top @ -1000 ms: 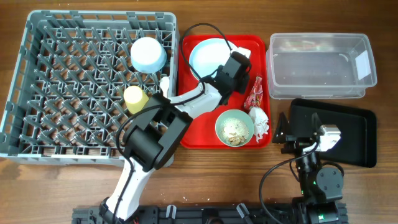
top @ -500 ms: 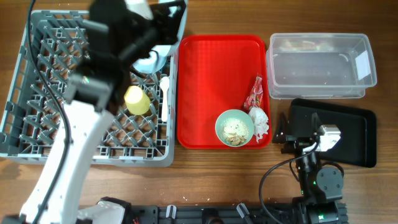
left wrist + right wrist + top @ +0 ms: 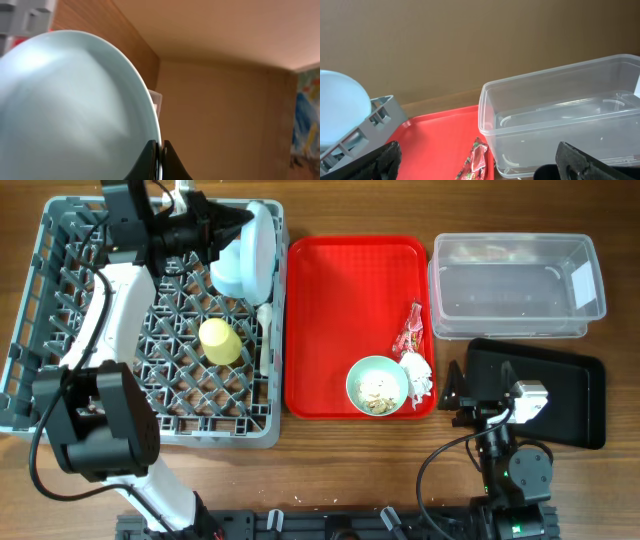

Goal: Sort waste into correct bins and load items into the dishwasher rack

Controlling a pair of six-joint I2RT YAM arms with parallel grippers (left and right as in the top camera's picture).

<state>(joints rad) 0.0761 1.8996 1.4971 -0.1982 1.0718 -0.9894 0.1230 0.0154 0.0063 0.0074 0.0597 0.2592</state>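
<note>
My left gripper [image 3: 160,152] pinches the plate [image 3: 262,240] rim; I should lower it upright between rack [image 3: 220,432] pegs before releasing.

The left arm [image 3: 112,305] has glossy white tubular links between bulky black joint housings, with a thin black cable [image 3: 62,360] running alongside. The left gripper [image 3: 159,159] has slim black wedge-shaped fingers. The smaller right arm [image 3: 512,465] is black, with a white block [image 3: 530,394] and looping black cables.

Red tray [image 3: 340,310] lying flat on wooden table [image 3: 330,475], near table's middle; tan wall [image 3: 470,40] standing behind table's far edge.
</note>
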